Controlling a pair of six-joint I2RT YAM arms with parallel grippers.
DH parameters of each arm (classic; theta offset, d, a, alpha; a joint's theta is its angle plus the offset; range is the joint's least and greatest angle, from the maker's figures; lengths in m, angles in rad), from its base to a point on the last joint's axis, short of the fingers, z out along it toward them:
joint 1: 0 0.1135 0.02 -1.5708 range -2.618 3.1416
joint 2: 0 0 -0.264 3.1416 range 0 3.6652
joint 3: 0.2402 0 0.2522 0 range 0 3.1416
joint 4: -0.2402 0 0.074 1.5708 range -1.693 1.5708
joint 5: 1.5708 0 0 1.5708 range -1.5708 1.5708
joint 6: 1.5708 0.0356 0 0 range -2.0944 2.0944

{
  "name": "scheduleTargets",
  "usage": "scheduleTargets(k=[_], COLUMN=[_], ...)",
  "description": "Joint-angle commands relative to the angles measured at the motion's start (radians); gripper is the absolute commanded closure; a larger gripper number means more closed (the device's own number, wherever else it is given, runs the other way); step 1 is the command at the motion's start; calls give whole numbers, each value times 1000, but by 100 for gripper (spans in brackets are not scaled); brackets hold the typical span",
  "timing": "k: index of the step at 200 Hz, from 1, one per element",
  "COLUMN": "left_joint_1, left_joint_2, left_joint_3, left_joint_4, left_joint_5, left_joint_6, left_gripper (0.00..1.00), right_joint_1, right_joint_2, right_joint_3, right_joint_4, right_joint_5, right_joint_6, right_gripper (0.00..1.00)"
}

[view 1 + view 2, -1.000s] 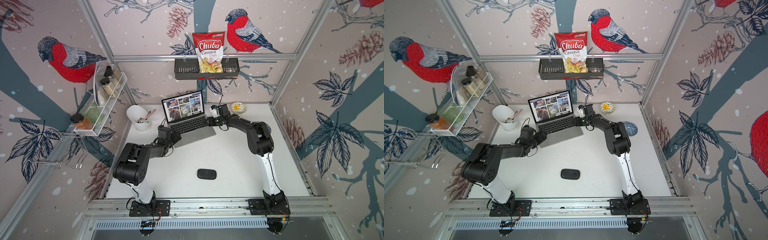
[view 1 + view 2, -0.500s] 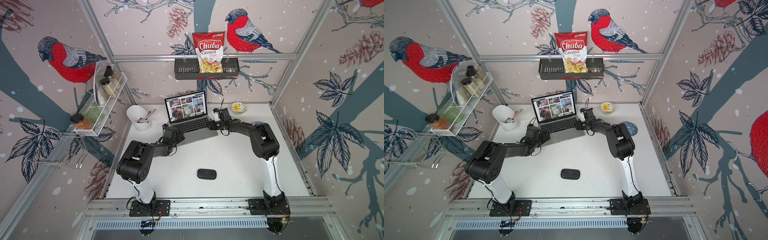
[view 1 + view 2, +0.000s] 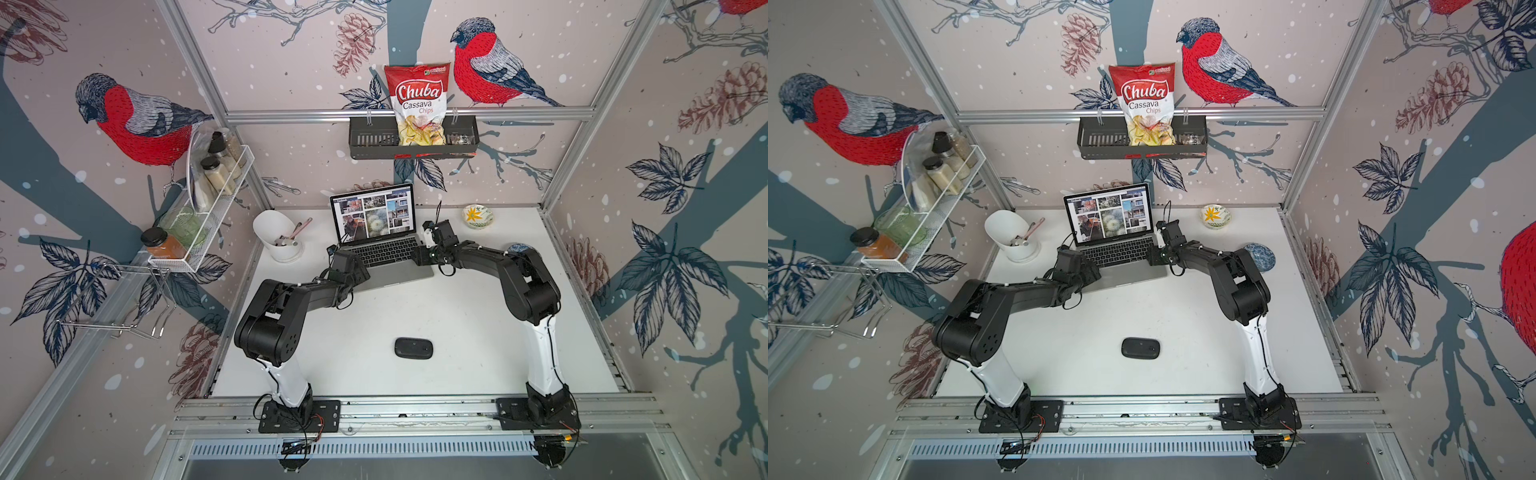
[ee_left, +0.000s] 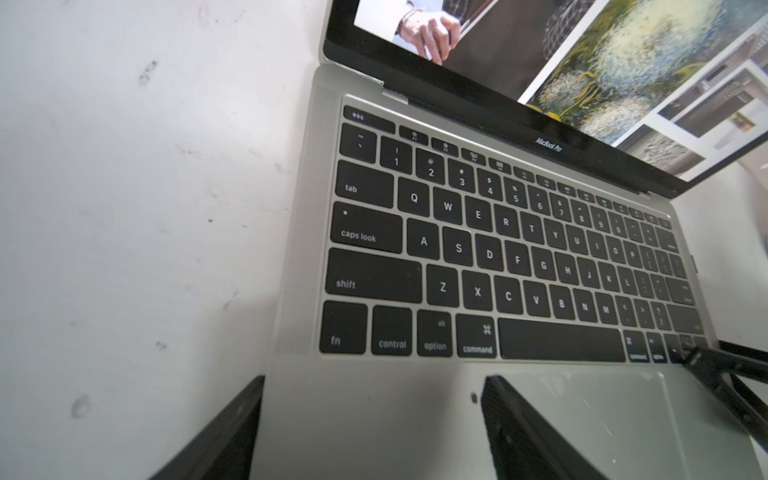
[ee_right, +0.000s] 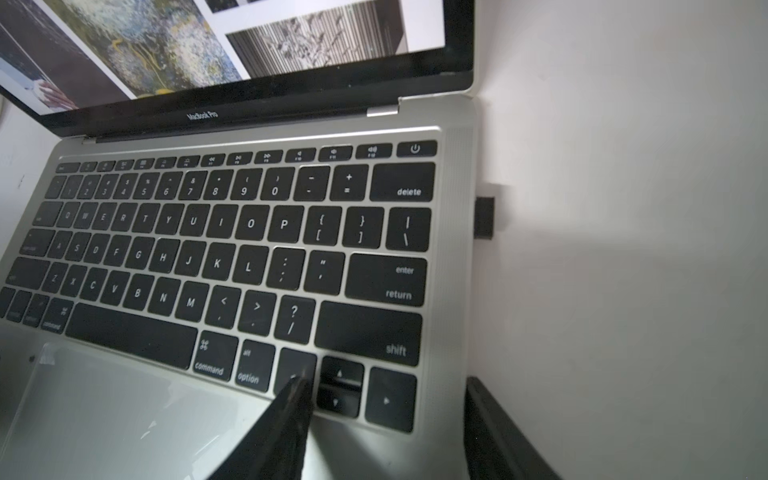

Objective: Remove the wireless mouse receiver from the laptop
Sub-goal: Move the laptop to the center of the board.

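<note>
The silver-grey laptop [image 3: 390,270] [image 3: 1125,276] stands open at the back of the table, its screen showing photos. The wireless mouse receiver [image 5: 484,218] is a small black stub sticking out of the laptop's right side, level with the backslash key. My right gripper [image 5: 386,399] [image 3: 419,255] is open astride that right edge by the arrow keys, a short way short of the receiver. One of its fingers [image 5: 291,419] lies over the keys, the other beside the laptop. My left gripper [image 4: 374,415] [image 3: 356,268] is open astride the front-left palm rest [image 4: 365,407].
A black mouse [image 3: 413,348] lies in the middle of the table. A white cup with utensils [image 3: 278,237] stands left of the laptop. A small flowered bowl [image 3: 477,216] and a blue plate [image 3: 1260,257] sit to its right. A shelf with a chips bag [image 3: 417,104] hangs behind.
The left arm has barely moved along the laptop's left side. Both grippers' jaws stand a little wider than before. The right arm has shifted only slightly.
</note>
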Motion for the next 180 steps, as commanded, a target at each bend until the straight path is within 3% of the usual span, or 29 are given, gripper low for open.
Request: scheduleTargets(k=[1,47,180], left_joint_1=[-4,-11,-204], left_joint_2=[21,40,132], left_joint_3=[-7,-20,39], left_joint_4=[-237,-203,-157], left_joint_5=[6,58,89], left_joint_6=[6,10,-25], left_gripper=[17,17,17], right_joint_1=[12,24,24], right_joint_2=[-13,-49,-255], right_joint_3=[-35,-83,-318], right_joint_4=[-132,-126,-83], right_joint_5=[-2,20,105], right_joint_6=[8,18,50], right_gripper=[41,41,41])
